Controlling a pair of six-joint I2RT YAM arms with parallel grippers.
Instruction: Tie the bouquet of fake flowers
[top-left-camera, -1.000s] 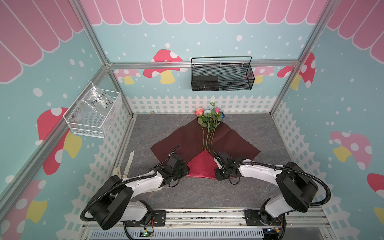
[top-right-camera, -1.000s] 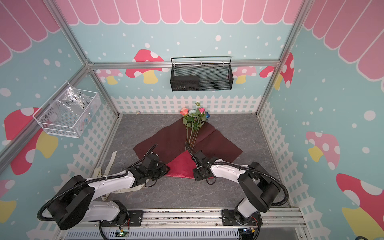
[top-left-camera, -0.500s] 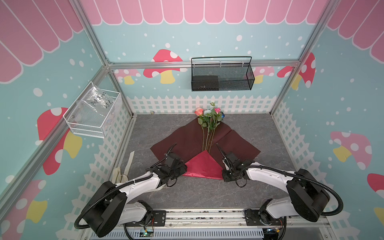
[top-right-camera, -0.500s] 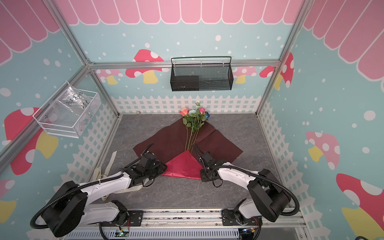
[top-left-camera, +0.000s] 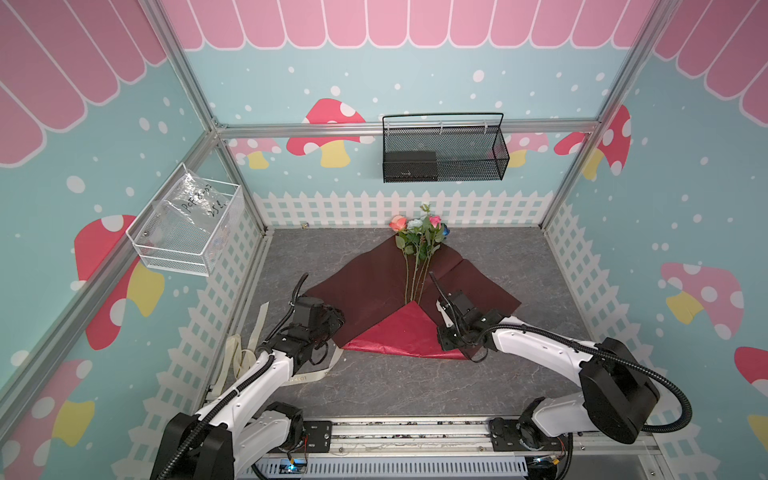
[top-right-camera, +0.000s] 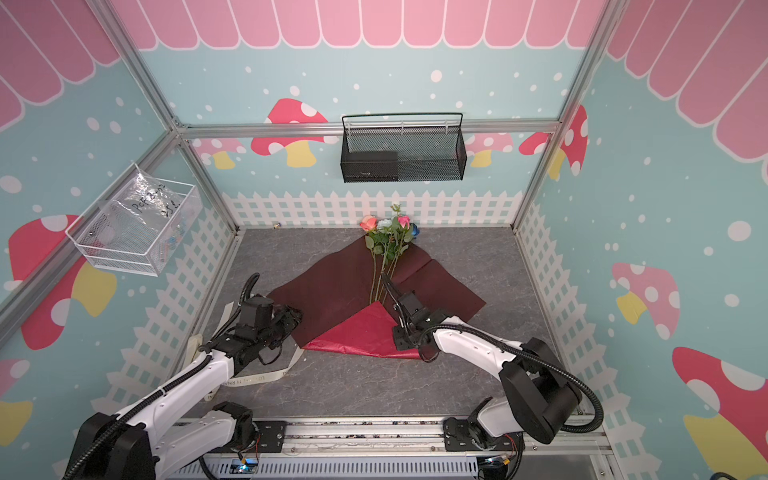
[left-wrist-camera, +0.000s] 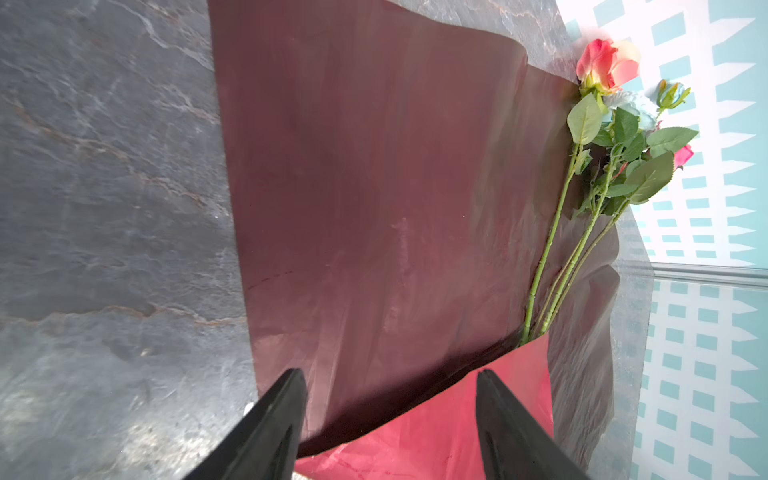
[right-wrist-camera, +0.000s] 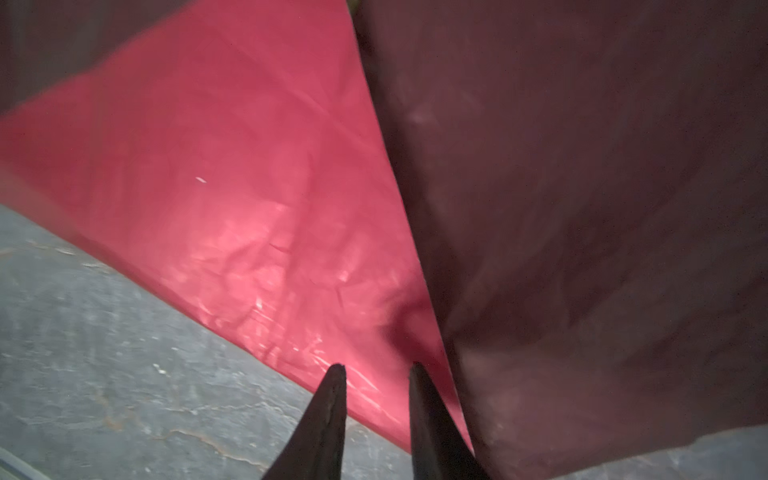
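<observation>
The bouquet of fake flowers (top-left-camera: 419, 232) lies on dark maroon wrapping paper (top-left-camera: 365, 282), heads toward the back fence. Its green stems (left-wrist-camera: 552, 270) run under a shiny red flap (top-left-camera: 399, 332) folded up over their ends. My left gripper (top-left-camera: 334, 321) sits at the paper's left edge. In the left wrist view it (left-wrist-camera: 390, 374) is open wide, with only paper below it. My right gripper (top-left-camera: 441, 332) is low at the flap's right corner. In the right wrist view it (right-wrist-camera: 377, 366) is narrowly open over the red edge, gripping nothing.
A cream lettered ribbon (top-left-camera: 307, 376) lies on the grey floor under my left arm and loops toward the left fence (top-left-camera: 237, 357). A black mesh basket (top-left-camera: 442, 153) hangs on the back wall. A white wire basket (top-left-camera: 187, 228) hangs on the left wall.
My left gripper has drawn back to the left off the red flap and opened much wider. My right gripper shifted slightly right, its jaws parted a little. The flap stays folded.
</observation>
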